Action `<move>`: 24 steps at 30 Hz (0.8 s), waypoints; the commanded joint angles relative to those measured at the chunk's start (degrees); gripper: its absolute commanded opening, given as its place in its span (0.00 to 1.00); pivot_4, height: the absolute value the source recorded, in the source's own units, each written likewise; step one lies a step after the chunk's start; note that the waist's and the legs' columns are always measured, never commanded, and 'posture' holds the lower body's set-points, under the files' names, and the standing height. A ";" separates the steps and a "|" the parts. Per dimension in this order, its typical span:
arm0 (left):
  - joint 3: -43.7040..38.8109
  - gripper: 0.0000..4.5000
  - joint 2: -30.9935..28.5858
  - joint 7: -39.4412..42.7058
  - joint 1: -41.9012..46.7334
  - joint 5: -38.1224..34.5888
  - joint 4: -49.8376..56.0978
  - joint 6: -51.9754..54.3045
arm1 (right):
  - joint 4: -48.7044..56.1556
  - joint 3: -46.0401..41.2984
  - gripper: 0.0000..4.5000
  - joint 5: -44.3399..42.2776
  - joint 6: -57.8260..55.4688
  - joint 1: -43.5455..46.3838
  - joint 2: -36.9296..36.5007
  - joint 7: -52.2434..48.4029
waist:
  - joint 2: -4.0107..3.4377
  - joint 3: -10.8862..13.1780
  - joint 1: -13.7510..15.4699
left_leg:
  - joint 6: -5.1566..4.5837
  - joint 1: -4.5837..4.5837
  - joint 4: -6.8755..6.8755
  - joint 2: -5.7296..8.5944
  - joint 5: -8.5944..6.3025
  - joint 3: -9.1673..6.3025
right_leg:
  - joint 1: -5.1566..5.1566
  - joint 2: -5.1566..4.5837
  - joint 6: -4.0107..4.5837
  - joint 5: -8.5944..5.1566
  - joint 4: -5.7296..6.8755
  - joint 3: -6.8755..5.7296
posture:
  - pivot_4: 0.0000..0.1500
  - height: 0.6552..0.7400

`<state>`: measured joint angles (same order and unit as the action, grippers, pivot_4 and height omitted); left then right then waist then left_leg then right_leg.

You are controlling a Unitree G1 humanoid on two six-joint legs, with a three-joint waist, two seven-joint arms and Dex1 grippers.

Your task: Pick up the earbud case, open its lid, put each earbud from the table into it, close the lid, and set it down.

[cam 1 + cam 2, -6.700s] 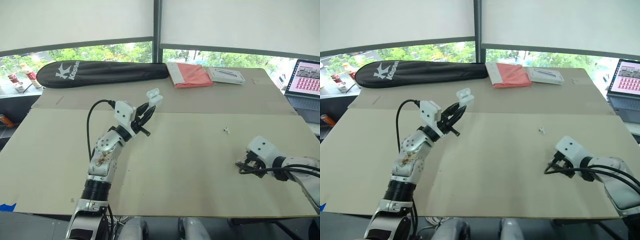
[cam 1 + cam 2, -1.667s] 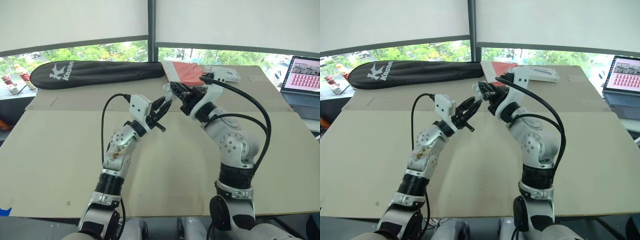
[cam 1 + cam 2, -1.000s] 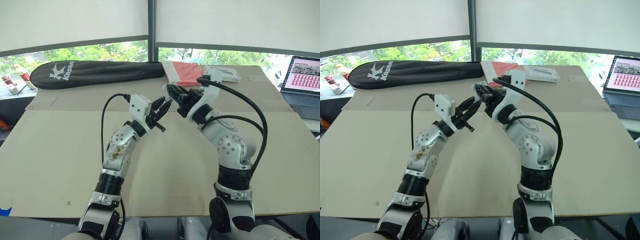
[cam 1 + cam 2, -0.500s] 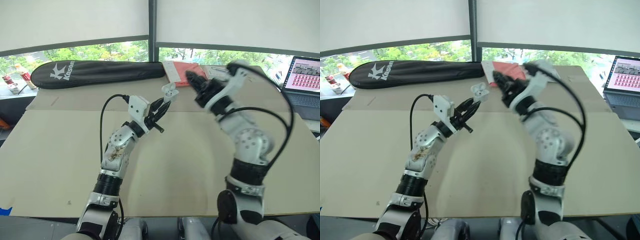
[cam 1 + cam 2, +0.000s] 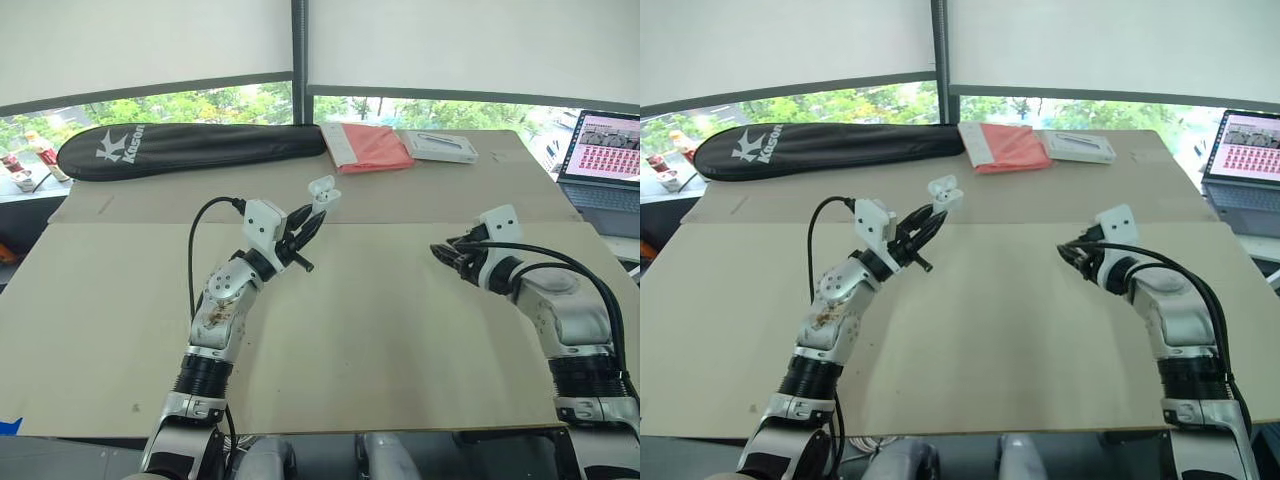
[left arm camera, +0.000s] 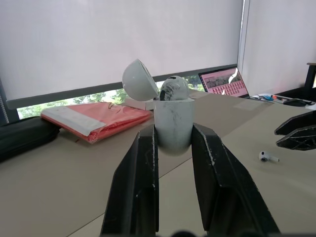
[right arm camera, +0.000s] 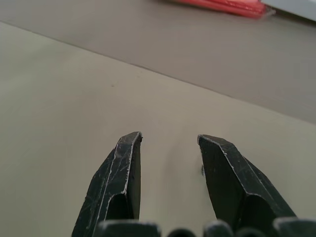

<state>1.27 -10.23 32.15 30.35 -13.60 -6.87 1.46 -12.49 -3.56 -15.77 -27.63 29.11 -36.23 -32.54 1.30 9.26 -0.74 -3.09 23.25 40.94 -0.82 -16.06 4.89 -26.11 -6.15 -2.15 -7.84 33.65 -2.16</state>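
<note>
My left gripper [image 5: 312, 214] is raised over the table's middle-left, shut on the white earbud case [image 5: 322, 192]. In the left wrist view the case [image 6: 173, 123] stands upright between the fingers [image 6: 143, 173] with its lid tipped open. One white earbud [image 6: 174, 89] sits in it. Another earbud [image 6: 267, 157] lies on the table beside the fingertips of my right gripper [image 5: 441, 252]. That gripper hangs low over the table at the right, open, with nothing between its fingers [image 7: 123, 168].
A long black racket bag [image 5: 190, 145] lies along the far left edge. A red folder [image 5: 368, 147] and a flat white box [image 5: 438, 147] sit at the far middle. A laptop [image 5: 608, 150] stands off the right edge.
My right arm has swung away from the case and down over the table on the right. The left gripper still holds the open case.
</note>
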 commanded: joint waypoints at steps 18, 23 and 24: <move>0.01 0.10 -1.40 -0.34 0.23 -0.40 4.95 0.36 | -37.47 1.60 0.46 9.44 20.06 15.34 2.53 -6.04 | 0.00 0.00 0.01 | 0.00 -0.02 0.00 0.00 0.00 0.04 | 0.04 -0.02 0.00 0.01 -0.02 0.01 | 1.00 1.00; -0.15 0.10 -1.49 -0.59 -0.04 -0.33 5.15 0.39 | -37.86 0.81 0.14 9.14 20.26 15.15 2.61 -7.29 | 0.00 0.00 0.01 | 0.00 -0.03 0.00 -0.01 0.00 0.03 | 0.04 -0.02 0.00 0.01 0.00 0.01 | 1.00 1.00; -0.11 0.10 -1.42 -0.64 -0.10 -0.32 5.22 0.39 | -37.94 0.57 0.07 8.99 20.27 15.07 2.58 -7.66 | 0.00 0.00 0.01 | 0.01 -0.03 0.00 -0.01 0.00 0.03 | 0.04 -0.02 0.00 0.02 0.00 0.01 | 1.00 1.00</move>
<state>1.26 -11.73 31.93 30.27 -13.60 -4.34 1.85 -50.17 -1.71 -6.34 -8.13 43.85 -33.33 -39.72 1.30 9.26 -0.73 -3.09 23.21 40.95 -0.83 -16.06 4.92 -26.06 -6.17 -2.15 -7.82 33.65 -2.15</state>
